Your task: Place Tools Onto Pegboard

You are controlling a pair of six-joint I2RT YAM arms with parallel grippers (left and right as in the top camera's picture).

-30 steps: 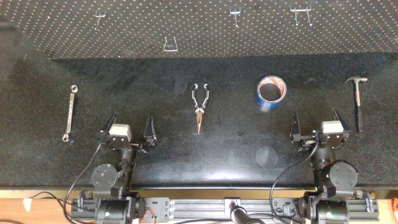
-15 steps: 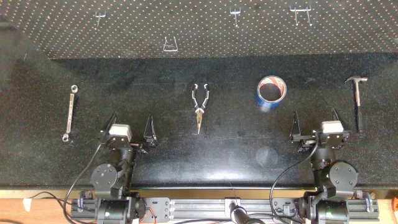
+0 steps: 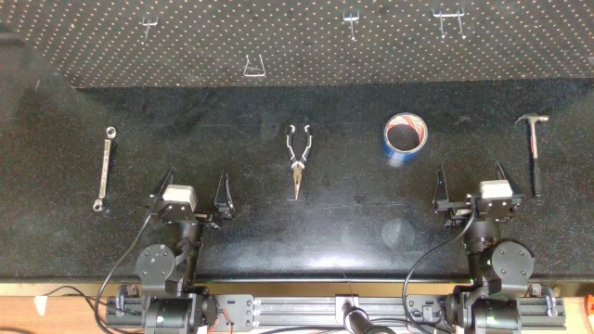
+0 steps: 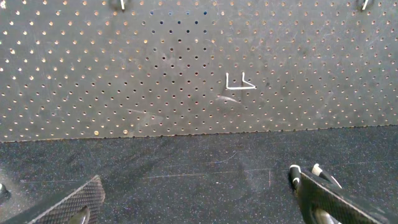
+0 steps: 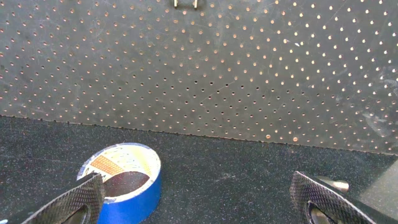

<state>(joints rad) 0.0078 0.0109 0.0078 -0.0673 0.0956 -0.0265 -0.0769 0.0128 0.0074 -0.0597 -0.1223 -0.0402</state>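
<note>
Presently, the findings run as follows, from the left:

- The pegboard (image 3: 297, 42) runs along the far edge of the black mat (image 3: 353, 213). Four wire hooks are fitted to it: a single hook (image 3: 148, 23) at far left, a wider loop hook (image 3: 253, 67) lower down, a third hook (image 3: 350, 19) right of centre and a double hook (image 3: 448, 19) further right. No tool hangs on any of them.
- The wrench (image 3: 104, 168) lies flat on the mat at the left, its length running toward the pegboard and slightly tilted. It is apart from the left arm.
- The left gripper (image 3: 196, 178) sits low over the near part of the mat, just right of the wrench. Its jaws are spread wide and hold nothing. Its wrist camera faces the loop hook.
- The pliers (image 3: 297, 160) lie at the centre, nose toward the arms and white-tipped handles toward the pegboard, roughly midway between the two arms.
- The roll of blue tape (image 3: 405, 136) rests right of the pliers, flat on the mat, its open core showing in the right wrist view.
- The right gripper (image 3: 471, 176) sits nearer than the tape and a little to its right. Its jaws stand wide apart and are empty.
- The hammer (image 3: 533, 148) lies at far right, head toward the pegboard, just beside the right gripper's outer finger but not touching it.
</note>
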